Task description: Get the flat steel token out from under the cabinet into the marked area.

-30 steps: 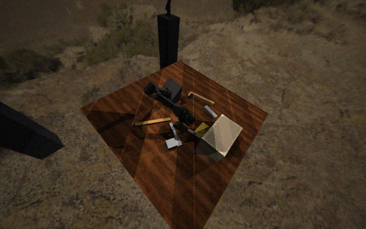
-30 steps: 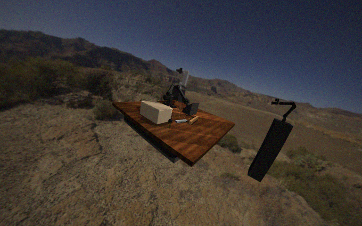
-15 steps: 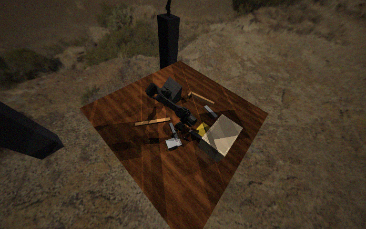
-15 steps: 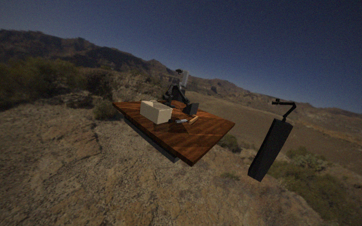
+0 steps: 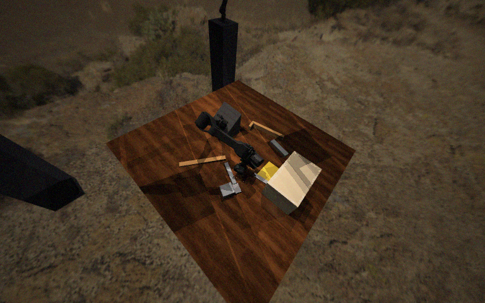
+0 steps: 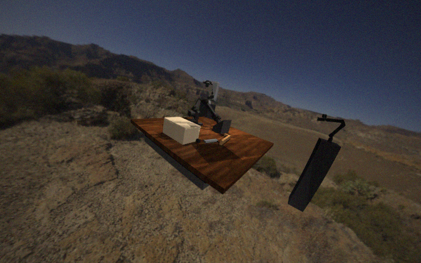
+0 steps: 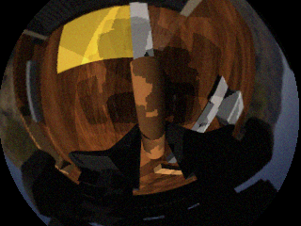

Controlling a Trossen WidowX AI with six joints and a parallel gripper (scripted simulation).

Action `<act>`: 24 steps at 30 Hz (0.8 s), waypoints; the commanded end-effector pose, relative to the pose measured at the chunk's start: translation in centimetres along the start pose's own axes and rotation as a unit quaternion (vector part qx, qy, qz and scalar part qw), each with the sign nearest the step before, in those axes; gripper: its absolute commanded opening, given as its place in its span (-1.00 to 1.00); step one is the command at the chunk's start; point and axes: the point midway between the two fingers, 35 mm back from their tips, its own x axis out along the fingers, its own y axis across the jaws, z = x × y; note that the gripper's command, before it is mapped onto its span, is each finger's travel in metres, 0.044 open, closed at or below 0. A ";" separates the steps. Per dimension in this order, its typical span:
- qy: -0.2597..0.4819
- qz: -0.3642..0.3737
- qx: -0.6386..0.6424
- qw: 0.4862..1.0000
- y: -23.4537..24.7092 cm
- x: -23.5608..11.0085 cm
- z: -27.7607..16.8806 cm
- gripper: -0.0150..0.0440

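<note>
Dark reddish wooden table [image 5: 200, 232] fills the centre of the top view, with a thin pale wooden strip [image 5: 202, 161] at its centre left and a grey metal T-shaped piece [image 5: 230, 184] just right of it. Right again, the black gripper [image 5: 242, 168] is clamped on a slim stick with a grey tip [image 7: 142, 38], which reaches the yellow marked area [image 5: 268, 170] before the cream box-shaped cabinet [image 5: 293, 178]. I cannot tell where the steel token is.

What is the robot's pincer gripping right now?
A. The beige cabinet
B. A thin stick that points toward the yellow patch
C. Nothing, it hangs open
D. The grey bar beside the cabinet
B: in the wrist view the pincer is shut on a thin stick whose grey tip reaches the yellow patch.
</note>
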 end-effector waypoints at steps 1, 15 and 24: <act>-0.001 -0.001 0.002 1.000 -0.1 0.0 0.7 -0.49; -0.001 -0.001 0.003 1.000 -0.1 0.0 2.1 -0.49; -0.001 -0.001 0.003 1.000 -0.1 -0.1 3.0 -0.49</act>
